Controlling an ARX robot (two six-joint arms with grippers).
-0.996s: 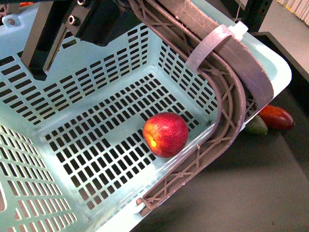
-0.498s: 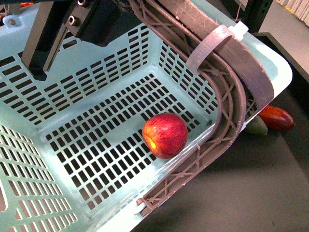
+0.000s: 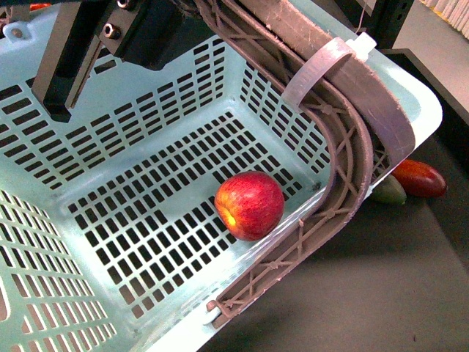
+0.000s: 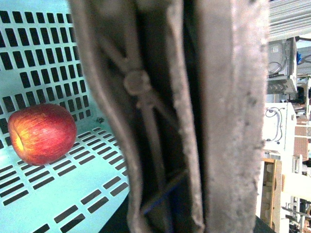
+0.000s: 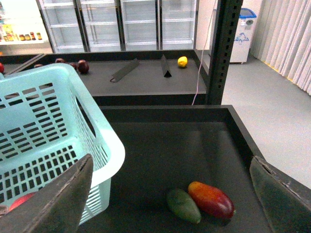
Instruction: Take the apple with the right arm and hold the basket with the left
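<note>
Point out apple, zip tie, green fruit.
apple (image 3: 250, 206): front view, middle of its red skin.
zip tie (image 3: 315, 68): front view, middle of the white band.
green fruit (image 5: 183, 205): right wrist view, middle of its body.

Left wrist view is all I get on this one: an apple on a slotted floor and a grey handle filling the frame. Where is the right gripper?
Observer: The right gripper is open and empty, outside the basket, over a dark tabletop.
Operator: Anything in front of it?
Observer: Two oblong fruits lie side by side next to the basket: a green fruit and a red-orange fruit.
Operator: Is anything on the handle?
Observer: In the front view a white zip tie loops round it.
</note>
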